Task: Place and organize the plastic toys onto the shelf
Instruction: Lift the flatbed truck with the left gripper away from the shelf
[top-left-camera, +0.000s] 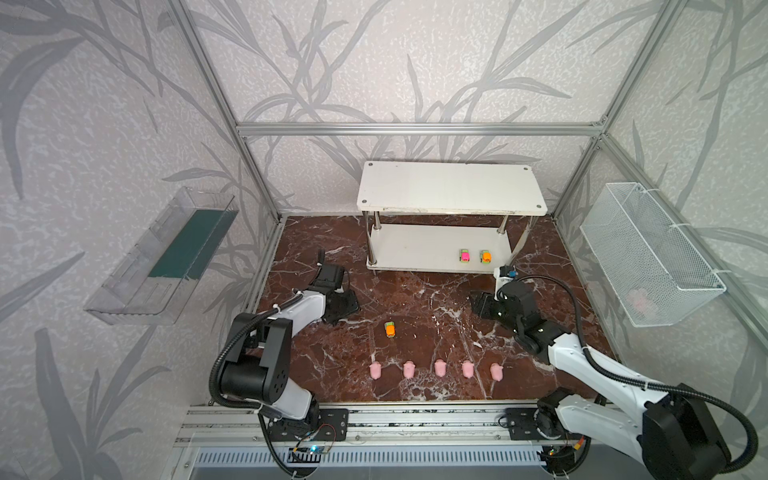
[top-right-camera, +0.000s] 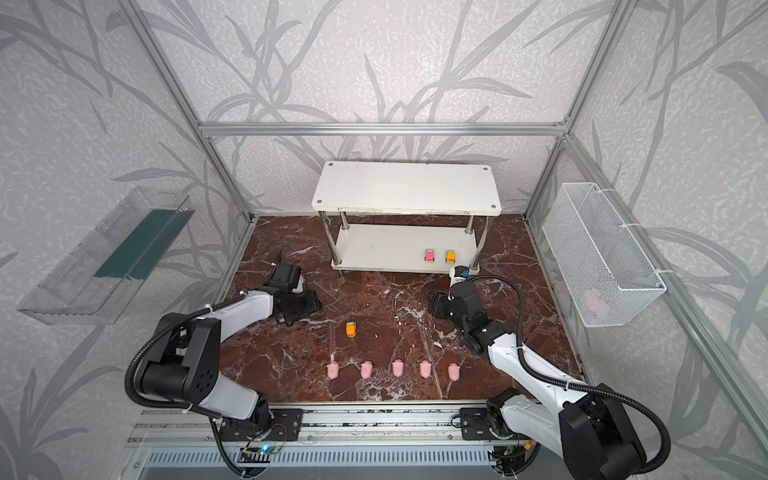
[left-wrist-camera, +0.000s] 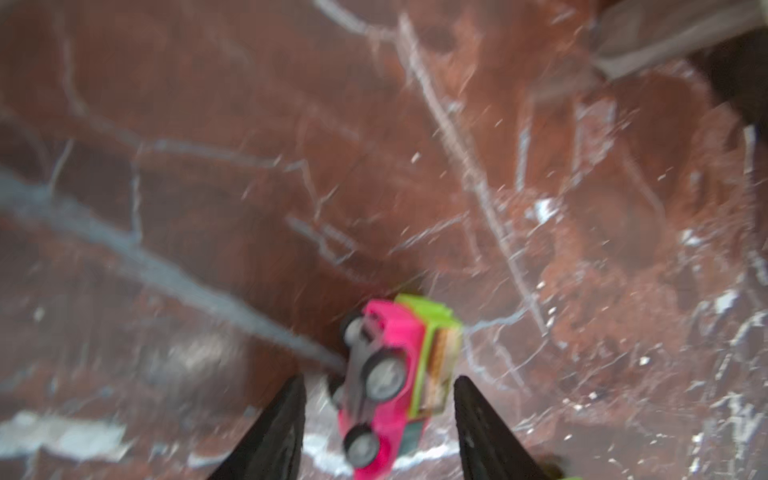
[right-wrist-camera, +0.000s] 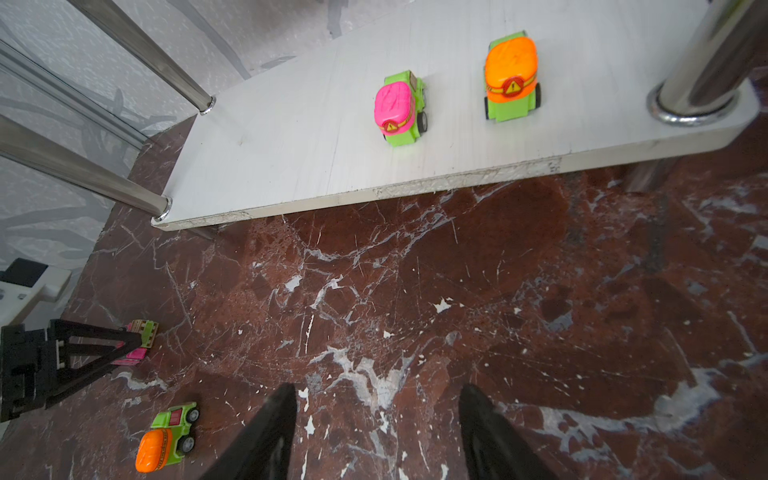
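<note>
Pink car (left-wrist-camera: 395, 332) lies sideways between the fingers (left-wrist-camera: 274, 436) of the released left tool (left-wrist-camera: 378, 380) before the left end of the shelf (top-left-camera: 449, 187); the right tool (right-wrist-camera: 378, 390), likewise released, hangs before its right end.

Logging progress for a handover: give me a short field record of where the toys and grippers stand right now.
shelf lower tier: pink car and orange car, upright, side by side
table: loose orange car, upright; five pigs in a row near the front
left gripper: open, fingers either side of the tipped pink car, which lies on its side on the table
right gripper: open, empty, over the table in front of the shelf
</note>
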